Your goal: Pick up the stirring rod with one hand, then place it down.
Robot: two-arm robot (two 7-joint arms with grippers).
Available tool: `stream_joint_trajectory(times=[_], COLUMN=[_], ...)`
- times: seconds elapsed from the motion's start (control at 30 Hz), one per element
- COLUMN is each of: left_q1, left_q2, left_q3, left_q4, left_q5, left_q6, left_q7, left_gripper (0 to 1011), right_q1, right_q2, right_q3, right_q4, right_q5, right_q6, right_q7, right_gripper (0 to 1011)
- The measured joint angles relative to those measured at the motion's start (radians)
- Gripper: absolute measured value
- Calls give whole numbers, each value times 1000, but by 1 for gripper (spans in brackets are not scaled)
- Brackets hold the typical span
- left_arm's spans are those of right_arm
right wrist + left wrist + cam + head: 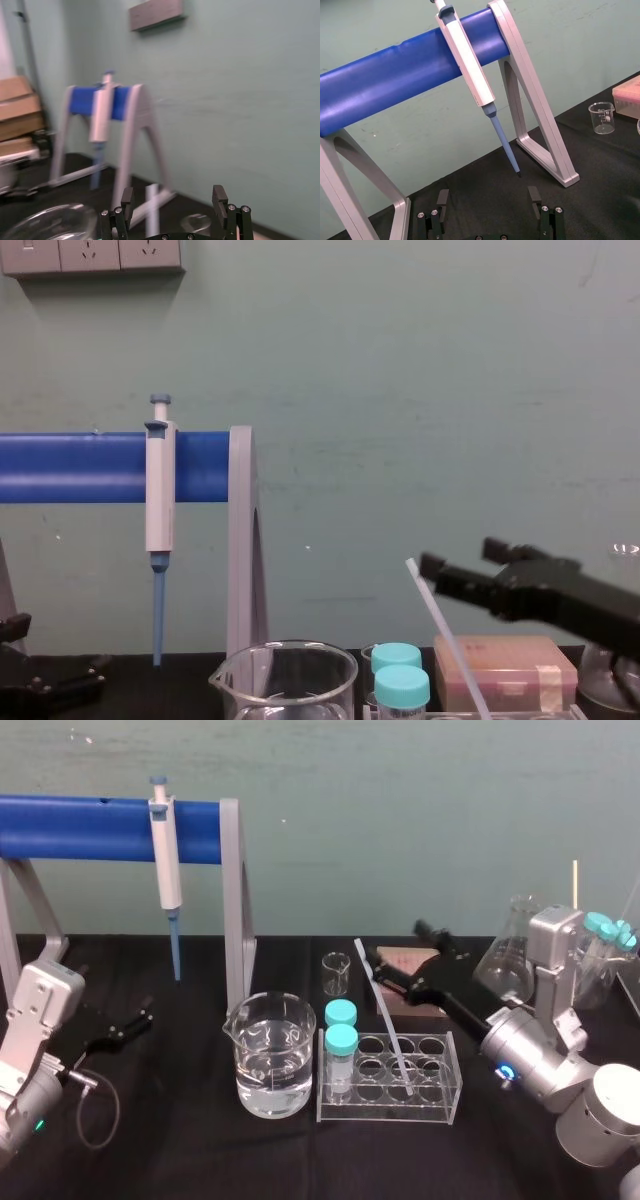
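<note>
Rod look: you have a long, pencil-thin, straight stirring rod, translucent white.
Rod pose: it leans. Its lower end sits in a well of the clear tube rack, and its upper end tilts up toward the bench's back edge.
Rod place: the rack stands toward the front edge of the black bench, about midway between its left and right edges.
Rack neighbours: two blue-capped tubes stand at the rack's left end. A water-filled beaker is just beside the rack on the left.
Right gripper: it reaches in from the bench's right side, raised above the surface. Its jaws are spread and grip nothing. In your chest view, one fingertip is just beside the rod's top end.
Behind it: a pink box, a small beaker and a conical flask sit nearer the back edge.
Left gripper: parked low by the bench's left edge, jaws apart and empty.
Stand: a pipette hangs on the blue bar at the back left.
</note>
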Motion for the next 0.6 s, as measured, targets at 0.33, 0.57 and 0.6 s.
stream_joint_trajectory(times=[0.33,0.57,0.6], left_q1=[0,0,0], left_q2=[0,0,0], left_q3=[0,0,0], left_q4=[0,0,0], left_q5=[0,0,0], left_q6=[0,0,0], left_q7=[0,0,0], left_gripper=[1000,1000,1000], right_q1=[-87,-118,-120], right_q2=[-9,-20,-24], right_q3=[104,137,140], right_q4=[-91,-90,-87], right_q5=[-166,-188,-190], right_q6=[79,149,159], right_q7=[-358,-419,-421], right_gripper=[1003,1003,1003])
